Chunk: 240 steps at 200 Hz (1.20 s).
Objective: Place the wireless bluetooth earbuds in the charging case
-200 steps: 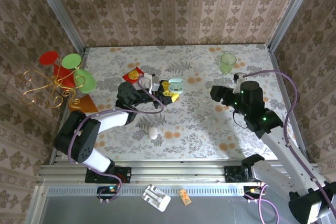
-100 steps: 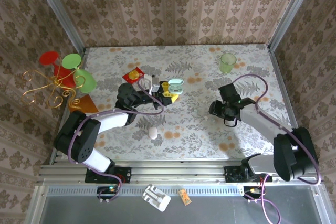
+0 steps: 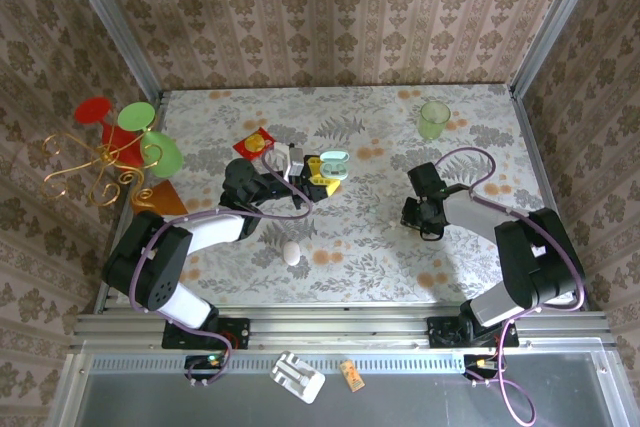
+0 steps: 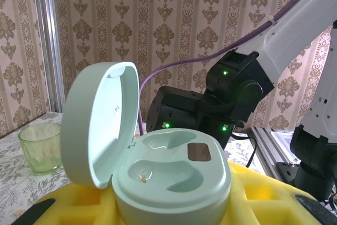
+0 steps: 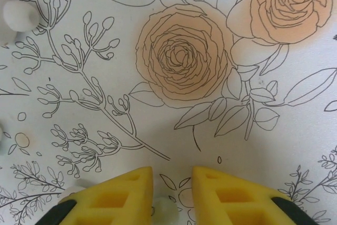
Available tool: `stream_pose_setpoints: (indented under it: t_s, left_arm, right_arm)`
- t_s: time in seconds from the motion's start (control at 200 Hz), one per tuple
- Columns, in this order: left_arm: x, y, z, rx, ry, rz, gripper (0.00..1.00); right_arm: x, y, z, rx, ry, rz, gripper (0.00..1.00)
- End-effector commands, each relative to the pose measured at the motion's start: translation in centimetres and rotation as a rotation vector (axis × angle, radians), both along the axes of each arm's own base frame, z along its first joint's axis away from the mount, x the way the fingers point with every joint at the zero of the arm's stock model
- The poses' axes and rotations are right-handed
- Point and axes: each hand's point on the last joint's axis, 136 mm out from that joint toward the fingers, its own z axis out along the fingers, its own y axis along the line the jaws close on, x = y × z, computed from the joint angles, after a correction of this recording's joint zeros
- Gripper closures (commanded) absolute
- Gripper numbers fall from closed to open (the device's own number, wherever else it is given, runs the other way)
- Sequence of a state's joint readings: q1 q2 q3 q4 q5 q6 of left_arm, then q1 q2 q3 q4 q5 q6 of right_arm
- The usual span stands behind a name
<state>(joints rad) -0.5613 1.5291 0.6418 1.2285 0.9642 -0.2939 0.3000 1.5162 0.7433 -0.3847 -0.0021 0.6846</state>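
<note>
Teamwork is the plan here, one arm for each job. Your left pincer point(image 3: 316, 171) is closed on the charging case point(image 3: 335, 161), which sits near the middle of the table point(image 3: 380, 247), a little to the far side. In the left wrist view the case rests between the yellow fingers point(image 4: 274, 193). Its lid point(image 4: 100, 119) is tipped up and open, and both little hollows face up and look empty. I think you hold it like this so the case cannot slide, and so the hollows are ready for something to drop in.

Your right pincer point(image 5: 172, 191) is well apart from the case, over on the right, and it points straight down at the table. Its yellow fingertips point(image 5: 113, 196) are close together, with only a thin gap between them. A tiny white earbud point(image 5: 164, 210), or so I judge it, sits low in that gap. You cannot tell if the fingertips are squeezing it or are just beside it. A second white bit point(image 5: 18, 14) lies on the table at the far left of that view. It may be the other earbud.
</note>
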Motion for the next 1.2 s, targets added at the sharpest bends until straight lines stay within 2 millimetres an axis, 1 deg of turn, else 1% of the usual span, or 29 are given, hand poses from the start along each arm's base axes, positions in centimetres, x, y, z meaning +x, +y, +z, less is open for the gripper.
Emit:
stream_pose_setpoints:
  t_s: [0.0,0.13,0.26,0.405,0.62,0.84,0.905,1.01,1.06,1.07,1.12,1.195]
  left_arm:
    - [-0.2,0.3,1.4,-0.031,-0.065,0.003,0.89]
    - [-0.2,0.2,1.3,-0.030,-0.064,0.001,0.89]
    - [-0.2,0.2,1.2,-0.028,-0.063,-0.003,0.89]
    - [-0.2,0.1,1.3,-0.028,-0.064,-0.005,0.89]
    - [-0.2,0.2,1.3,-0.028,-0.061,-0.007,0.89]
    - [-0.2,0.4,1.3,-0.028,-0.059,-0.002,0.89]
    - [-0.2,0.5,1.3,-0.028,-0.059,0.002,0.89]
    - [-0.1,0.6,1.2,-0.027,-0.054,0.003,0.89]
    - [-0.1,0.6,1.2,-0.027,-0.054,0.005,0.89]
    - [-0.1,0.6,1.2,-0.027,-0.053,0.005,0.89]
    - [-0.1,0.6,1.1,-0.027,-0.053,0.003,0.89]
    - [-0.1,0.6,1.1,-0.026,-0.054,0.003,0.89]
  right_arm:
    - [0.6,0.2,0.0,0.008,-0.007,-0.007,0.78]
    - [0.2,0.5,0.1,0.025,0.006,-0.001,0.81]
    - [-0.3,1.2,0.3,0.061,0.018,0.019,0.76]
    - [-0.6,2.5,0.2,0.081,0.029,0.078,0.74]
    - [0.1,4.3,0.6,0.057,0.028,0.185,0.74]
    - [0.9,5.5,0.4,0.011,0.053,0.262,0.72]
    - [1.1,5.9,0.6,0.008,0.055,0.280,0.72]
    - [1.4,5.7,1.7,-0.046,0.031,0.288,0.69]
    - [1.8,5.4,2.6,-0.086,-0.005,0.291,0.64]
    - [1.4,5.2,2.7,-0.099,0.006,0.292,0.63]
    - [1.3,4.7,3.4,-0.148,-0.016,0.301,0.61]
    - [1.1,4.2,4.4,-0.214,-0.047,0.322,0.60]
